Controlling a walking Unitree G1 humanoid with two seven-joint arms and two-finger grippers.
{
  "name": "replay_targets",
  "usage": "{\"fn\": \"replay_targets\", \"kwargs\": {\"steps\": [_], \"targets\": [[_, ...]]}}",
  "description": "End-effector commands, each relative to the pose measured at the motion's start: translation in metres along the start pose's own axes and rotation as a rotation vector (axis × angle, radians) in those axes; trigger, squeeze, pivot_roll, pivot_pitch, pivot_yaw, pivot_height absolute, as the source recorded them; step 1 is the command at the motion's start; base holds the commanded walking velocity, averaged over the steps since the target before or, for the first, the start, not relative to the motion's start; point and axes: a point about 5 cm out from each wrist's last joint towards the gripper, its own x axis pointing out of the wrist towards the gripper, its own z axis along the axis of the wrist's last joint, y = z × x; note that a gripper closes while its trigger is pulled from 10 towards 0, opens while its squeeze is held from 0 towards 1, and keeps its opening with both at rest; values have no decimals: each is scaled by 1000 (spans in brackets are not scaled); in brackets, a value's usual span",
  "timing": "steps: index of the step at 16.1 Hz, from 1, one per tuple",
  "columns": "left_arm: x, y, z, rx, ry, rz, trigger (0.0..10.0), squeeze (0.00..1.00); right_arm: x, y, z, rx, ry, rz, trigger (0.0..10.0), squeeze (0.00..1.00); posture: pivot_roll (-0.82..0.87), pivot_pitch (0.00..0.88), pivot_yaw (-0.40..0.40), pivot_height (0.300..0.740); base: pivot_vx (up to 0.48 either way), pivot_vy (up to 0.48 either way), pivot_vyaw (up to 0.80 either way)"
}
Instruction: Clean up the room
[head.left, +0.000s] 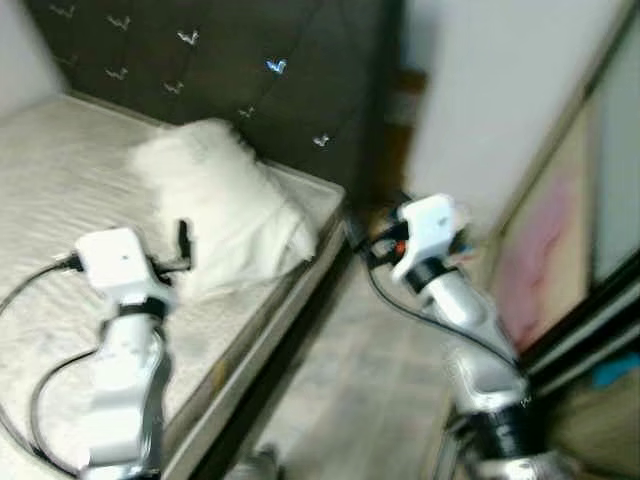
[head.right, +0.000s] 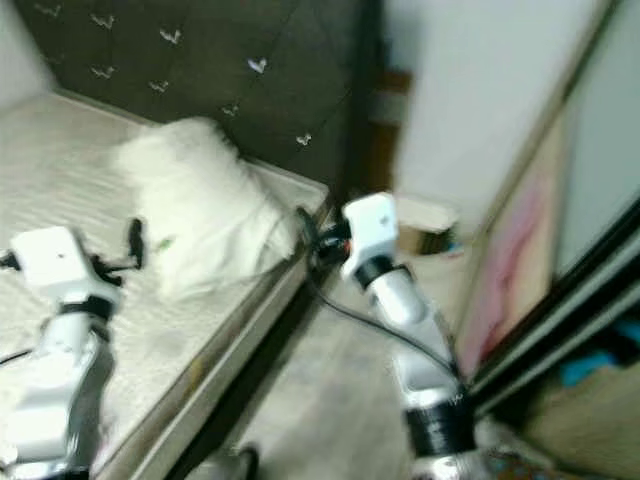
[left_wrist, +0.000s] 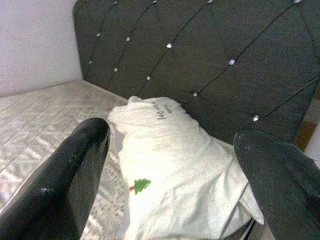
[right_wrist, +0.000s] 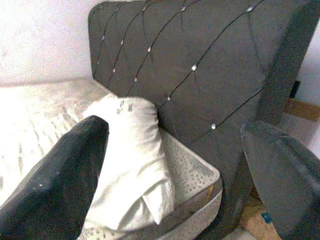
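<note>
My left gripper (left_wrist: 170, 185) and right gripper (right_wrist: 175, 175), both with jaws apart, face the white pillow (head.left: 225, 215) at twelve o'clock on the mattress (head.left: 60, 190), against the tufted headboard (left_wrist: 210, 55). Cardboard box (head.right: 425, 225) at two o'clock.

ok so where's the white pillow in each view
left eye view: white pillow on the mattress corner, ahead of the left tool.
right eye view: pillow left of centre, against the headboard.
left wrist view: between the tool's fingers, green tree print showing.
right wrist view: lower left.
shared landmark: dark tufted headboard.
</note>
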Motion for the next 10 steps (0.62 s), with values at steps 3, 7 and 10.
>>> {"fn": "replay_targets", "kwargs": {"steps": [3, 7, 10], "targets": [[-2, 6, -3, 18, 12, 26, 10000, 0, 2, 1, 0, 8, -3, 1, 10000, 0, 106, 32, -39, 740, 0, 0, 800], [-2, 8, -4, 10, 13, 50, 10000, 0, 3, 0, -1, 4, -6, 0, 10000, 0, 105, 23, -39, 740, 0, 0, 800], [-2, 5, -3, 20, 3, 29, 10000, 0, 3, 1, -1, 6, -6, 3, 10000, 0, 104, 17, -39, 740, 0, 0, 800]]}}
